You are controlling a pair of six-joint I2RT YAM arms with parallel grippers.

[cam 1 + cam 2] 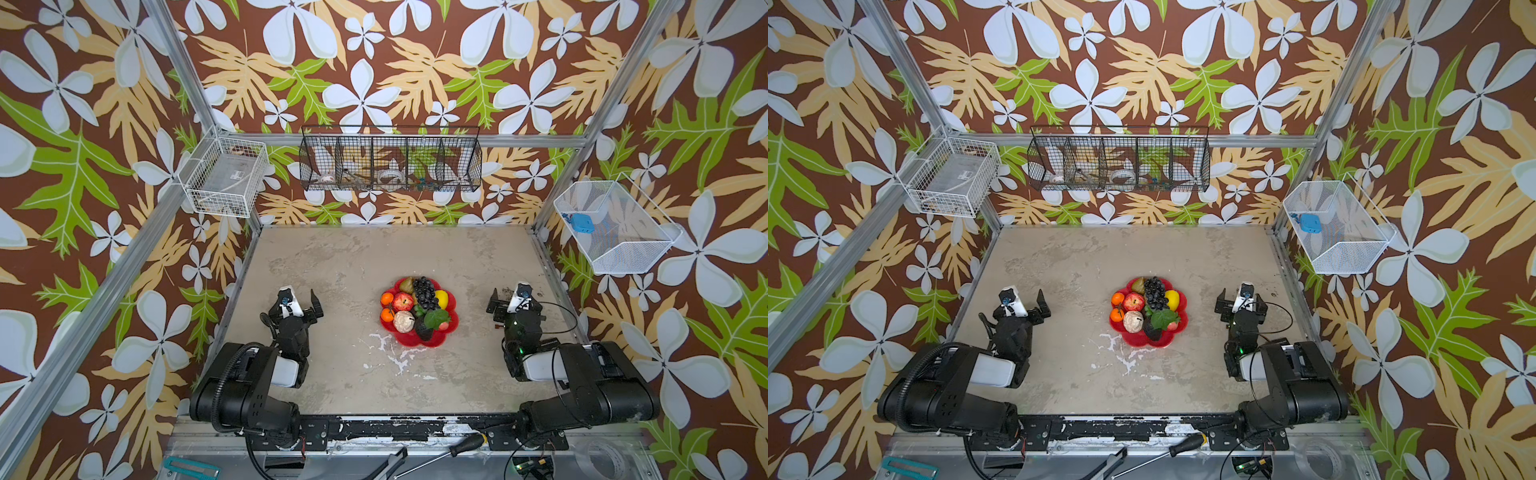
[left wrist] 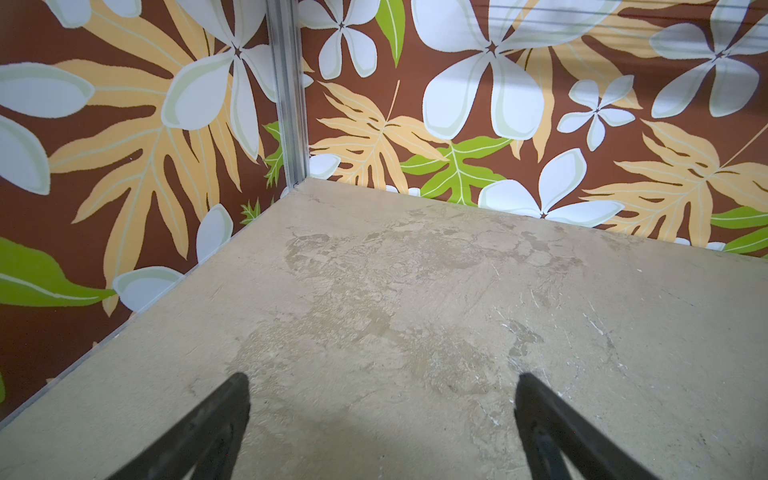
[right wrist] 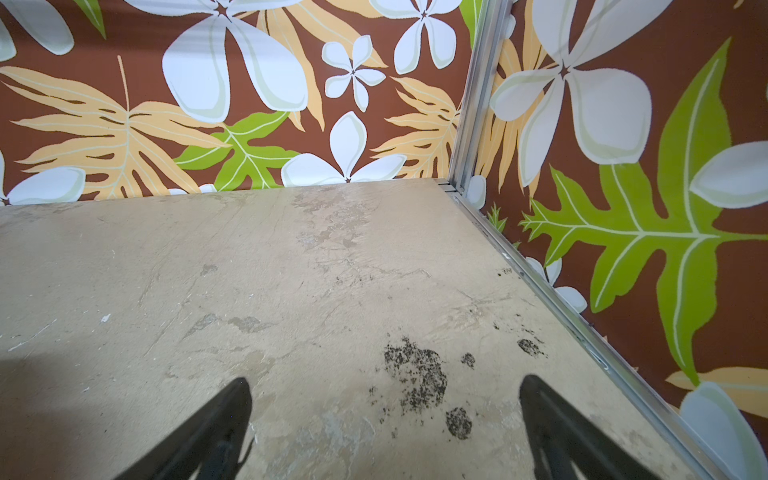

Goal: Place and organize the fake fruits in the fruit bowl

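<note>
On the far left wall hangs a white wire basket [image 1: 226, 176]. Below it, on the left of the table [image 1: 353, 257], the left gripper [image 1: 298, 296] hovers well above the top, its jaws spread wide with nothing between them; its wrist view shows only bare tabletop between the two dark fingers [image 2: 224, 415]. It is well apart from the fruit.

In the middle of the table stands the fruit bowl [image 1: 409, 340], and all the fake fruits I can see lie inside it. At its left edge are two oranges [image 1: 387, 298], one nearer than the other. Next come the red apple [image 1: 403, 302] and, in front of it, the cream lumpy piece [image 1: 404, 321]. The pear [image 1: 406, 284] lies at the far rim, touching the black grape bunch [image 1: 424, 291]. A dark fruit [image 1: 423, 330] sits toward the near rim beside a green leaf [image 1: 435, 318]. A yellow lemon [image 1: 441, 298] and a strawberry [image 1: 444, 326] fill the right side.

Right of the bowl, the right gripper [image 1: 513, 296] hovers near the table's edge, jaws gaping and empty, over dark speckles [image 3: 415, 374]. A white mesh basket [image 1: 615, 249] hangs on the right wall.
</note>
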